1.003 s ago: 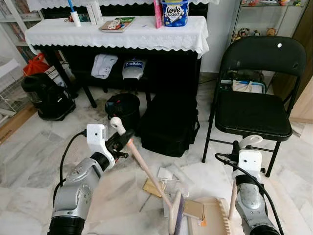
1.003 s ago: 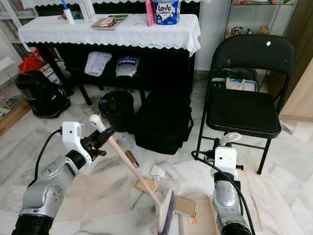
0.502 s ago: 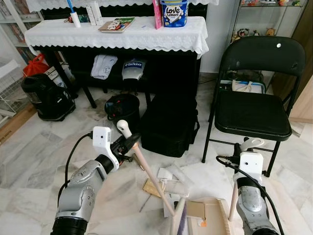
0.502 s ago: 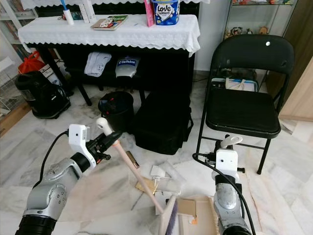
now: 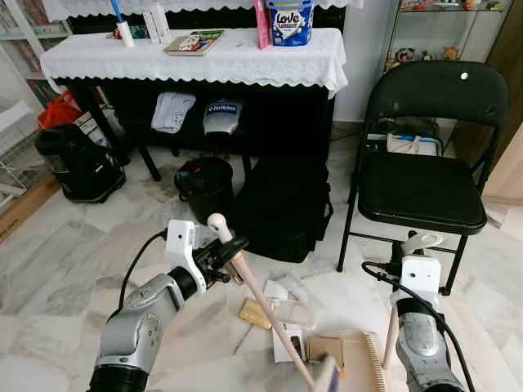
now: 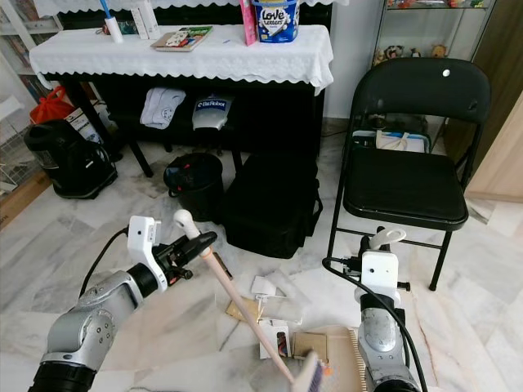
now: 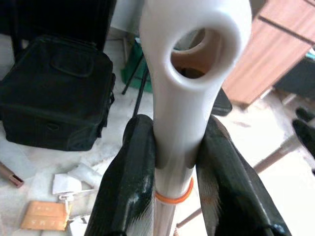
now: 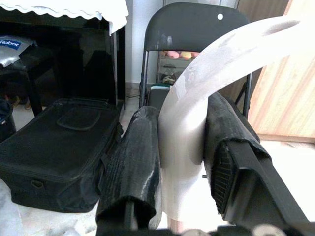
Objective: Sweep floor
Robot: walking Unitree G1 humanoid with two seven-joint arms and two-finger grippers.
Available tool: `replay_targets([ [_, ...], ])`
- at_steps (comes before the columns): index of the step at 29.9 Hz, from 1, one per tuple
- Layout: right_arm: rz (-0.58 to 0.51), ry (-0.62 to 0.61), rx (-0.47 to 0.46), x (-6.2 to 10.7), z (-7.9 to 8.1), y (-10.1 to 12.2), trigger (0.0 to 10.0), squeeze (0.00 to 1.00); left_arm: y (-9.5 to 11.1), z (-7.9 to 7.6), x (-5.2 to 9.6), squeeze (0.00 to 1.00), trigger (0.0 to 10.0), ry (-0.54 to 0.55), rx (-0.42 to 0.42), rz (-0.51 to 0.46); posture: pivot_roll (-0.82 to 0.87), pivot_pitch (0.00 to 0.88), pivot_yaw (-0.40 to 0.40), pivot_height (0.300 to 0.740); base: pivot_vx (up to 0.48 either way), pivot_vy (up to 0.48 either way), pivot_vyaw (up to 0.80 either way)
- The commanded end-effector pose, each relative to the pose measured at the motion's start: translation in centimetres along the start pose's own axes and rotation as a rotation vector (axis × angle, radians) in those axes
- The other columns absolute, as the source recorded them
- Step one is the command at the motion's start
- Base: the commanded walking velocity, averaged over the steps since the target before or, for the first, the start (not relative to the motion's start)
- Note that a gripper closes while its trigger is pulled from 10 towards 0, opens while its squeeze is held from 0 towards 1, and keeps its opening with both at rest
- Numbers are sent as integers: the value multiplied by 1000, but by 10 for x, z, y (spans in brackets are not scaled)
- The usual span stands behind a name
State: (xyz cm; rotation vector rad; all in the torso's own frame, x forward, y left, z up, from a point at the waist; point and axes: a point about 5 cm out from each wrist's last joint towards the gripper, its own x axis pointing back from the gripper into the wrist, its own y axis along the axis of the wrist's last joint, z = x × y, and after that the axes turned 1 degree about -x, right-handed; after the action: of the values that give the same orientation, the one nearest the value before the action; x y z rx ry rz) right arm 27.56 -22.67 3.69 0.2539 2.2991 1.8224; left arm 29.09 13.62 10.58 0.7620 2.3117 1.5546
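Observation:
My left gripper (image 5: 226, 250) is shut on the white top of a broom handle (image 7: 183, 103), whose pale stick (image 5: 265, 310) slants down to the right. The blurred broom head (image 5: 327, 376) is at the mouth of a beige dustpan (image 5: 359, 363). My right gripper (image 8: 179, 147) is shut on the dustpan's white upright handle (image 5: 415, 239). Litter lies in front of the pan: a brown card (image 5: 255, 313), a small white box (image 5: 286, 343), a clear wrapper (image 5: 301, 291). Another brown card (image 5: 325, 349) lies at the pan's lip.
A black folding chair (image 5: 425, 184) stands well behind the dustpan. A black bag (image 5: 282, 208) and a black bin (image 5: 204, 181) sit in front of the white-clothed table (image 5: 196, 57). A black vacuum cleaner (image 5: 73, 163) is at the far left. Marble floor (image 5: 57, 253) lies open to the left.
My left gripper has moved right and the broom head has swept right, up to the dustpan's mouth. The right gripper and dustpan have barely shifted.

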Motion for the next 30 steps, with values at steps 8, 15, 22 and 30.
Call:
replay_targets([
  [8,-29,11,-4,-5,3,7,10000,0,51,10,18,0,10000,85,-83,-195,60,0,94,740,0,0,0],
  [15,-30,12,-4,-5,4,7,10000,0,50,12,18,0,10000,97,-139,-173,57,0,94,740,0,0,0],
  [22,-30,9,1,-3,0,6,10000,0,32,11,11,0,10000,88,-217,-104,51,1,94,740,0,0,0],
  [30,-31,8,3,-1,-1,5,10000,0,16,19,5,0,10000,148,-206,-91,34,8,95,740,0,0,0],
])
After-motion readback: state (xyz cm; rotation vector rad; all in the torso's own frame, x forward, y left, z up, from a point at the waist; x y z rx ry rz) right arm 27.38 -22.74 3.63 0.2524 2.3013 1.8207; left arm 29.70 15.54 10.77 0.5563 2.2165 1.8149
